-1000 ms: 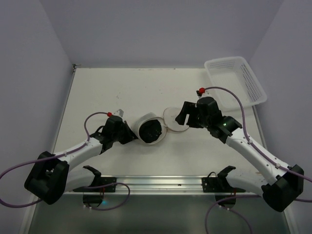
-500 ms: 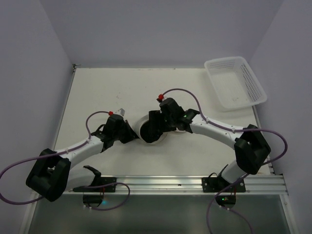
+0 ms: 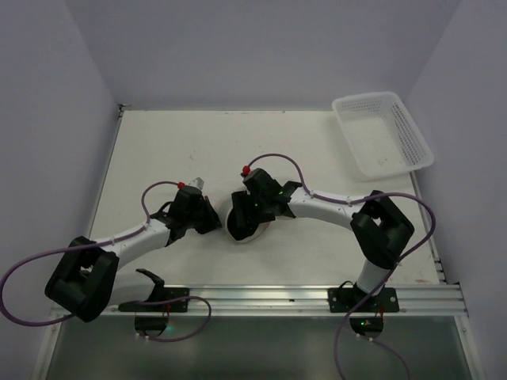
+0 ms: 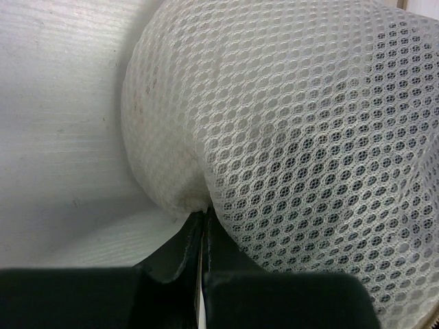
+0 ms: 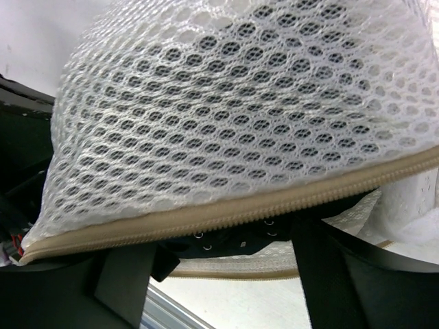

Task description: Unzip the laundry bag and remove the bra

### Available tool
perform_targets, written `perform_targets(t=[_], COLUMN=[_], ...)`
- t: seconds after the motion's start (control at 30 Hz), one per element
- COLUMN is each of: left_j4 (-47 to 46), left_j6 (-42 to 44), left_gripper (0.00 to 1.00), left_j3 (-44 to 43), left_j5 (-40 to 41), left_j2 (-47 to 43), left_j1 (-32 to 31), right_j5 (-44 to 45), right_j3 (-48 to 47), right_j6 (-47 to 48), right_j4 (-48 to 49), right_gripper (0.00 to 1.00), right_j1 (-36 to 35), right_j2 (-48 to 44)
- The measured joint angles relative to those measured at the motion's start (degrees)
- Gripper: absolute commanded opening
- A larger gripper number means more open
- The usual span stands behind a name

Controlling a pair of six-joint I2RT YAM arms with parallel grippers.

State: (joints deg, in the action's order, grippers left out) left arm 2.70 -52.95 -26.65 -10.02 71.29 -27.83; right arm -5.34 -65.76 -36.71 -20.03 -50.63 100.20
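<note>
The laundry bag [image 3: 247, 232], cream-white mesh with a tan zipper rim, lies at the table's middle between the two arms. My left gripper [image 3: 212, 223] is shut on the bag's left edge; in the left wrist view the mesh [image 4: 295, 123] bulges above the closed fingertips [image 4: 202, 218]. My right gripper [image 3: 241, 212] is open at the bag's mouth. In the right wrist view the bag's upper mesh [image 5: 233, 116] and its rim [image 5: 226, 209] are lifted. The black bra [image 5: 236, 236] with small metal hooks shows in the gap, between the spread fingers [image 5: 123, 284] of my right gripper [image 5: 226, 277].
A white perforated rectangular basket [image 3: 384, 131] stands at the back right corner. An aluminium rail [image 3: 261, 298] runs along the near edge between the arm bases. Walls close in the table on the left, back and right.
My right arm has swung left from beside the bag's folded-back flap to the bag's opening and now covers it. My left gripper has kept its hold on the bag's left edge.
</note>
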Motion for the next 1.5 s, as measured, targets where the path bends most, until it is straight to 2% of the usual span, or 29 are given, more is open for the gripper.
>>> perform_targets(t=[0.03,0.1,0.13,0.2,0.23,0.37,0.6,1.03,1.23,1.37,1.5], left_j4=[0.0,0.0,0.0,0.0,0.0,0.0,0.0,0.5,1.3,1.5,1.8], left_j6=[0.0,0.0,0.0,0.0,0.0,0.0,0.0,0.0,0.0,0.0,0.1], left_gripper=[0.00,0.00,0.00,0.00,0.00,0.00,0.00,0.00,0.00,0.00,0.00], left_j3=[-0.1,-0.1,-0.1,-0.1,-0.1,-0.1,-0.2,-1.1,-1.3,-1.5,-1.9], left_j5=[0.0,0.0,0.0,0.0,0.0,0.0,0.0,0.2,0.2,0.2,0.2], left_j2=[0.1,0.2,0.3,0.3,0.3,0.3,0.3,0.4,0.8,1.2,1.2], left_j1=[0.0,0.0,0.0,0.0,0.0,0.0,0.0,1.7,2.7,3.0,3.1], right_j5=[0.0,-0.3,-0.3,-0.3,-0.2,-0.2,-0.1,-3.9,-8.7,-9.5,-6.7], right_j3=[0.0,0.0,0.0,0.0,0.0,0.0,1.2,1.9,-0.6,-8.1,-15.8], right_j6=[0.0,0.0,-0.1,-0.1,-0.1,0.0,1.4,8.4,9.4,10.4,10.9], right_j4=[0.0,0.3,0.4,0.4,0.5,0.7,0.4,-7.8,-12.2,-15.2,-18.2], right_gripper=[0.65,0.56,0.42,0.30,0.19,0.00,0.00,0.00,0.00,0.00,0.00], right_j1=[0.0,-0.1,-0.1,0.0,0.0,0.0,0.0,3.7,11.1,16.2,23.3], right_j2=[0.4,1.1,1.4,2.1,2.2,2.3,-0.7,-23.8,-32.6,-34.8,-35.0])
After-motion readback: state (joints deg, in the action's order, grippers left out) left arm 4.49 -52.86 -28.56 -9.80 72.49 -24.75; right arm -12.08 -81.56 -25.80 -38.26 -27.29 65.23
